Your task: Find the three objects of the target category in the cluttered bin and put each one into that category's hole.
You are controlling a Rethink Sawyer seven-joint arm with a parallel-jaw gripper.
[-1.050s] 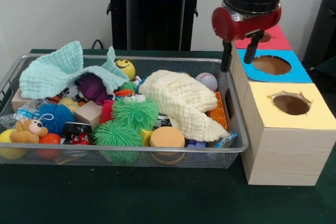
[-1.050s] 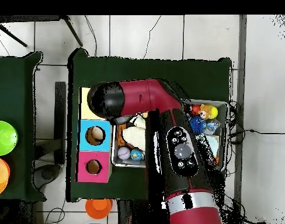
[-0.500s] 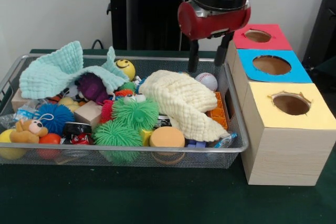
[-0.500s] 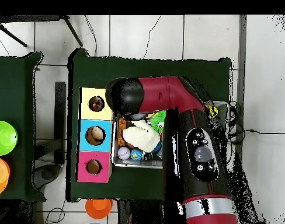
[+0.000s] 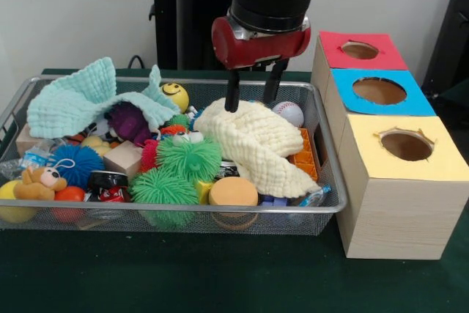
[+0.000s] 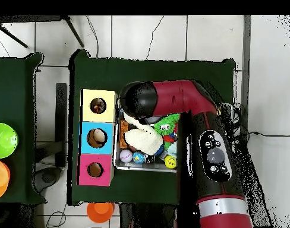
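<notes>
Dark green desk point(image 5: 220, 276) is carrying a wire mesh bin point(image 5: 322, 207) crowded with toys. Jaws point(image 5: 251, 99) are hanging spread and empty, tips just above a pale yellow waffle-knit cloth point(image 5: 256, 144). A white baseball point(image 5: 291, 113) is lying just beside them, towards the coloured wooden hole boxes point(image 5: 399, 174).

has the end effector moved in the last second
Yes. In the front view the end effector has swung leftward, away from the blue-topped box, and now hangs open over the cream cloth inside the wire bin.
</notes>
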